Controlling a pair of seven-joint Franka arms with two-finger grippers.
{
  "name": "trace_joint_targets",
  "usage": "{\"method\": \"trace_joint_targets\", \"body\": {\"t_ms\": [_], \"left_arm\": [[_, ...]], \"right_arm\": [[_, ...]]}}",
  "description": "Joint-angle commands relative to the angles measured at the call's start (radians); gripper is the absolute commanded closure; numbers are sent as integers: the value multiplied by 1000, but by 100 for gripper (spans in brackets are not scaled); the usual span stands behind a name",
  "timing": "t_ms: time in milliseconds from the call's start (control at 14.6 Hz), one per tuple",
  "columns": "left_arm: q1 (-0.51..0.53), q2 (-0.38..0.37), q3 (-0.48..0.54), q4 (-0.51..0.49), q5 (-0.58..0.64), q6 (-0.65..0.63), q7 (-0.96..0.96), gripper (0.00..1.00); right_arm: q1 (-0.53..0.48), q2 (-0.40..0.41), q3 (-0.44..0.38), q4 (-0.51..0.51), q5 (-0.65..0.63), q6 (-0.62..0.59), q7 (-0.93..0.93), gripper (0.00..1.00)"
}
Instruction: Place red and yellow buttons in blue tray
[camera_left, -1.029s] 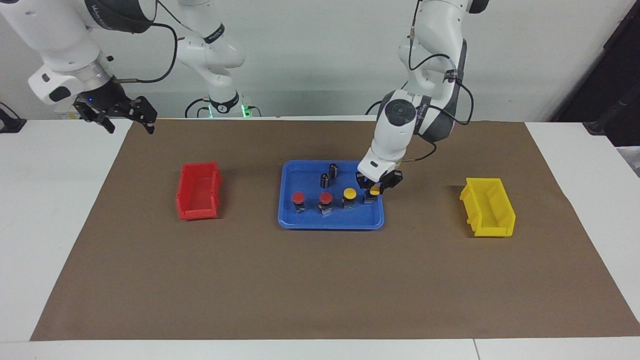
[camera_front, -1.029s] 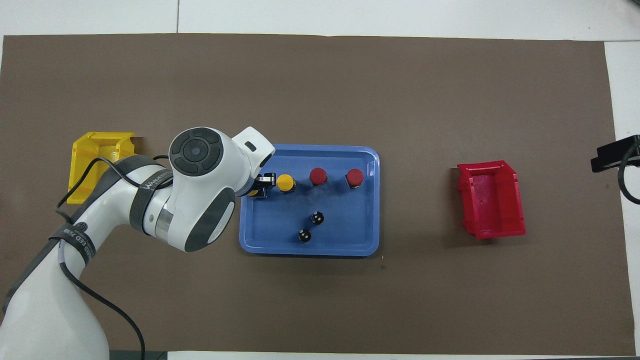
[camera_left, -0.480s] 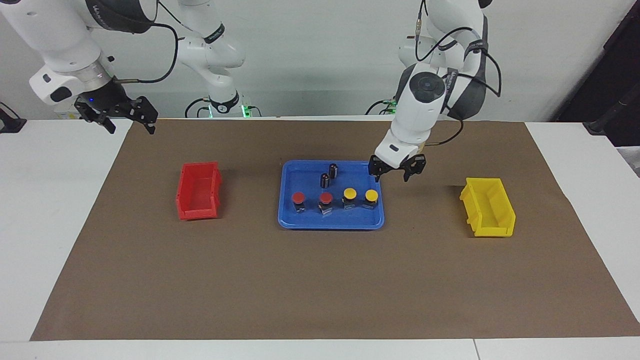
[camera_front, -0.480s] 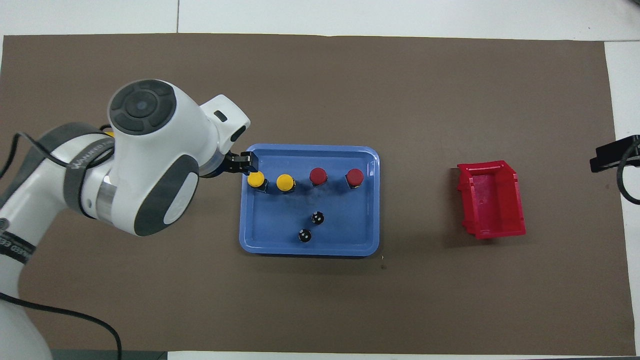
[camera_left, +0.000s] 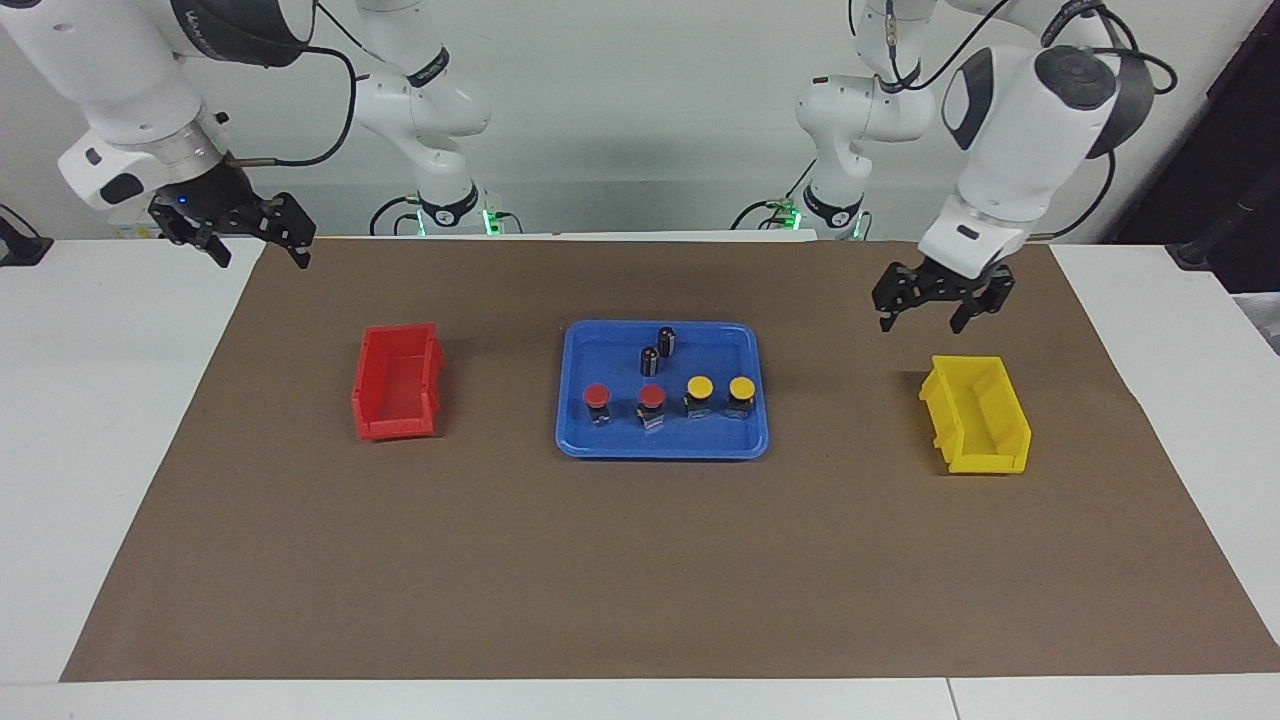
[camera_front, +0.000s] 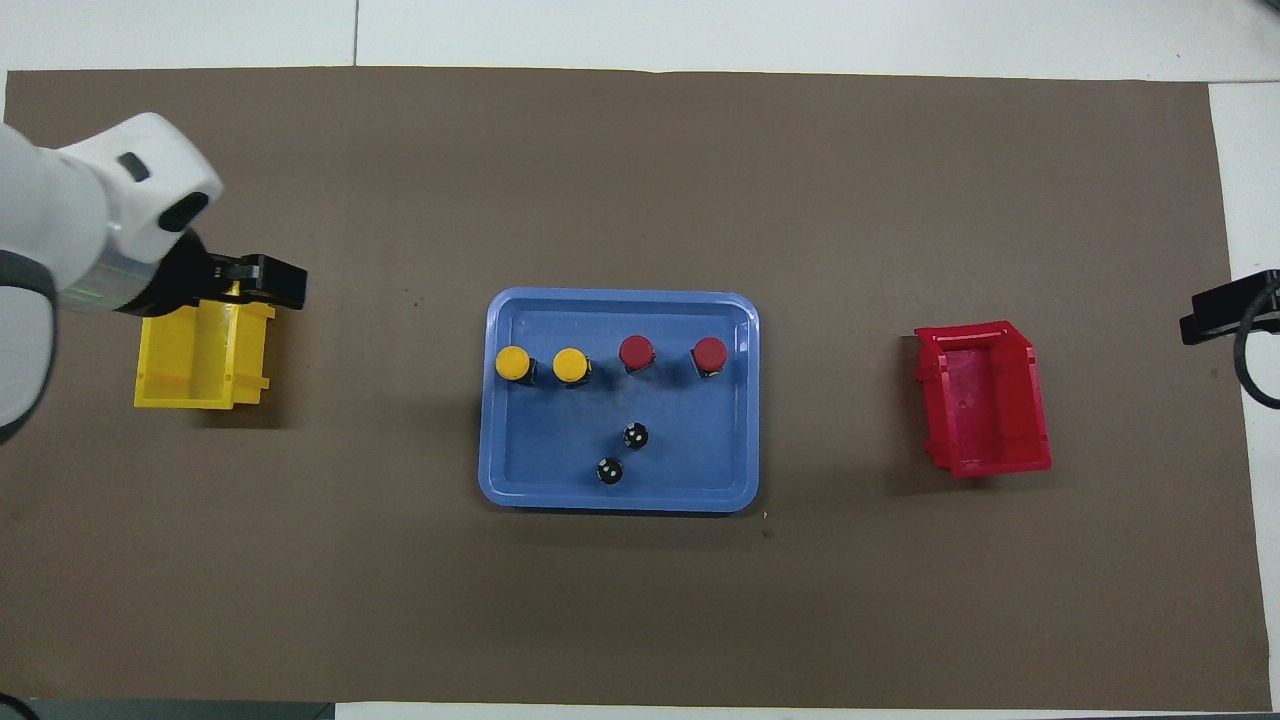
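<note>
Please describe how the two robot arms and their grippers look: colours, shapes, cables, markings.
Both arms are glossy white with rounded joints, dark grey or black bands and round dark end caps. Thin black cables loop along them. The left gripper and the right gripper are black, with two short fingers. A small blue light shows beside the right gripper.

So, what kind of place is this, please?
Probably a robotics lab bench for sorting trials. Two arms stand at a white table covered with a brown paper mat. A blue tray of push-buttons sits between a red bin and a yellow bin.
</note>
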Motion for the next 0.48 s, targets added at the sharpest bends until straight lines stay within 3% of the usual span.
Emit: {"method": "trace_joint_targets", "body": {"t_ms": [0,412], "left_arm": [[64,13,-9,77,2,-74,100,0],[84,5,-9,135,3,-123,130,0]], "right_arm": [[2,-8,1,-7,-10,14,-15,0],[0,-8,1,-7,-8,14,-14,0]]}}
